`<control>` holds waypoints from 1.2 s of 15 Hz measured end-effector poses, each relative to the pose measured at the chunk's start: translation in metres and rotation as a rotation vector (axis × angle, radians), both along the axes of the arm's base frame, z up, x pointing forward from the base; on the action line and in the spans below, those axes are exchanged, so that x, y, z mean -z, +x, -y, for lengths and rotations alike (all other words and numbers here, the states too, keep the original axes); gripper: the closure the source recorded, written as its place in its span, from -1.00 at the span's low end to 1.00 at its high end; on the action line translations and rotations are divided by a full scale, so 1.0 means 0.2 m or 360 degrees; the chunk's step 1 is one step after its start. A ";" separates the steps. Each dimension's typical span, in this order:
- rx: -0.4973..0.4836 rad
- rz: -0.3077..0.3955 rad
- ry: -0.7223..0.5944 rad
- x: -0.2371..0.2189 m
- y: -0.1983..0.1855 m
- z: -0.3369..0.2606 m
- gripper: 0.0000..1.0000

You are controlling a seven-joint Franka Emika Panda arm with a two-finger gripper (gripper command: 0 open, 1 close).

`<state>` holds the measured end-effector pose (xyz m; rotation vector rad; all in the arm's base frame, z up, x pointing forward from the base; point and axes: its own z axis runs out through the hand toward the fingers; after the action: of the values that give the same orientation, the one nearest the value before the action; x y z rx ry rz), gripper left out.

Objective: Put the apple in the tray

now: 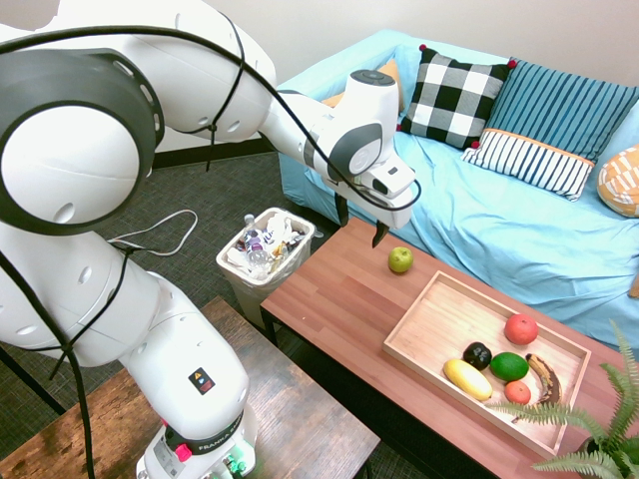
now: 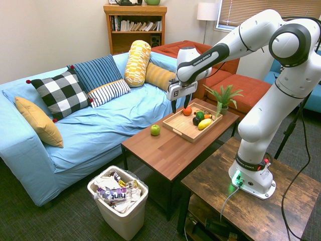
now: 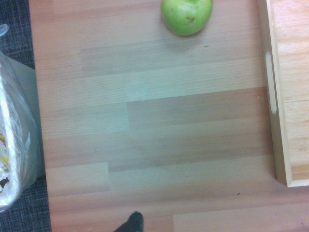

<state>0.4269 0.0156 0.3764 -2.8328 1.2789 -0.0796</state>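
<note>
While the apple [image 1: 400, 259] rests outside, the tray [image 1: 423, 316] lies lengthwise.

So the claw [image 1: 361, 222] is hanging wide open above the tabletop [image 1: 342, 271], nothing in it. Green apple [image 1: 400, 259] is sitting on the wood just left of the tray [image 1: 430, 333], not touching. Tray's already got a banana [image 1: 545, 379], a yellow fruit [image 1: 467, 379], a dark one [image 1: 477, 355], a green oval [image 1: 509, 366] and two reddish rounds. Blue sofa [image 1: 454, 205] with cushions on the far side, trash bin [image 1: 266, 261] at left.
</note>
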 end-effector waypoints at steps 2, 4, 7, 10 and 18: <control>-0.0006 -0.0005 -0.0005 0.01 0.00 -0.01 -1.00; 0.0015 -0.0009 -0.0022 0.02 0.03 -0.01 -1.00; 0.0061 -0.0004 -0.0036 0.06 0.17 -0.02 -1.00; 0.0084 0.0004 -0.0042 0.15 0.40 -0.07 -1.00; 0.0195 -0.0059 -0.0141 0.61 1.06 -0.19 -1.00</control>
<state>0.6391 0.0532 0.2550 -2.8385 1.4924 -0.0893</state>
